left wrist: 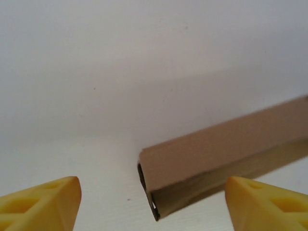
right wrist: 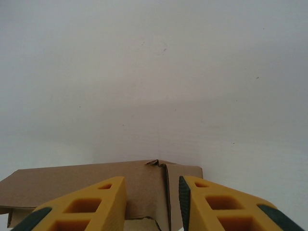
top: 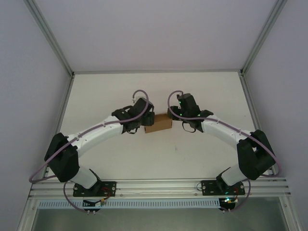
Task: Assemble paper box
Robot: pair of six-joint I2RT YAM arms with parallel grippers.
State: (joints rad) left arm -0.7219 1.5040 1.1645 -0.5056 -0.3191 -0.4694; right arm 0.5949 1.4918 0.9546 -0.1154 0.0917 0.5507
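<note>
The paper box is a small plain brown cardboard box lying on the white table between the two arms. My left gripper is at its left end. In the left wrist view the box lies at a slant with its open end toward me, and the left gripper stands open, its yellow fingers wide apart on either side and clear of the cardboard. My right gripper is at the box's right end. In the right wrist view it is partly open at the cardboard beside a folded seam.
The white table is bounded by white walls with aluminium frame posts at the back corners. A metal rail carrying the arm bases runs along the near edge. Both arms arch inward from the sides.
</note>
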